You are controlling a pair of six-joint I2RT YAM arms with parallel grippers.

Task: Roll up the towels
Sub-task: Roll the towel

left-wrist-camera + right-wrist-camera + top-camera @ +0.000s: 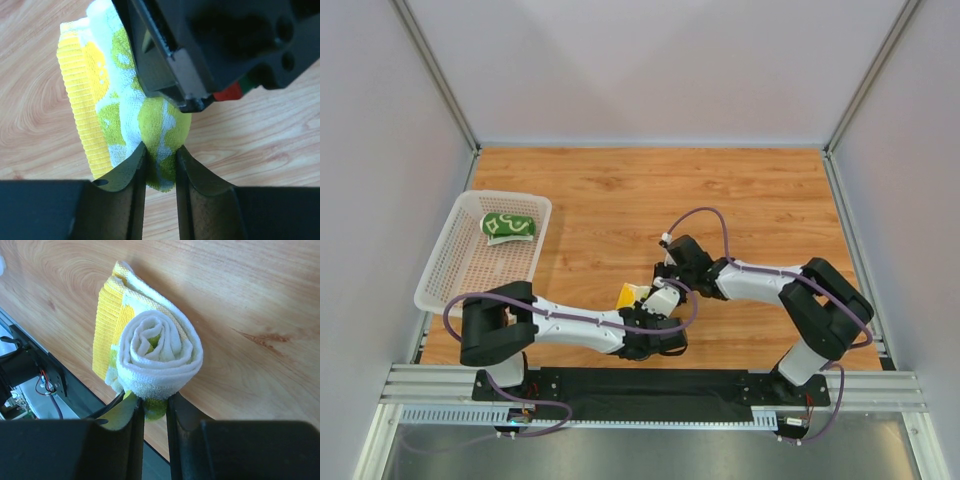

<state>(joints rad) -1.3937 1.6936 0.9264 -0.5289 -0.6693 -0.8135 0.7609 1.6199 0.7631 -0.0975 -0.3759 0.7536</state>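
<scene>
The yellow and lime-green towel is rolled into a coil near the table's front middle, held between both grippers. In the right wrist view its spiral end faces the camera, and my right gripper is shut on the lower edge of the roll. In the left wrist view my left gripper pinches the lime-green end of the same towel, with the right gripper's black body just above. From above, the left gripper and right gripper meet at the towel. The dark green towel lies rolled in the basket.
A white perforated basket stands at the left, its near corner over the table's edge. Grey walls enclose the wooden table on three sides. A black strip and metal rails run along the front edge, just in front of the towel.
</scene>
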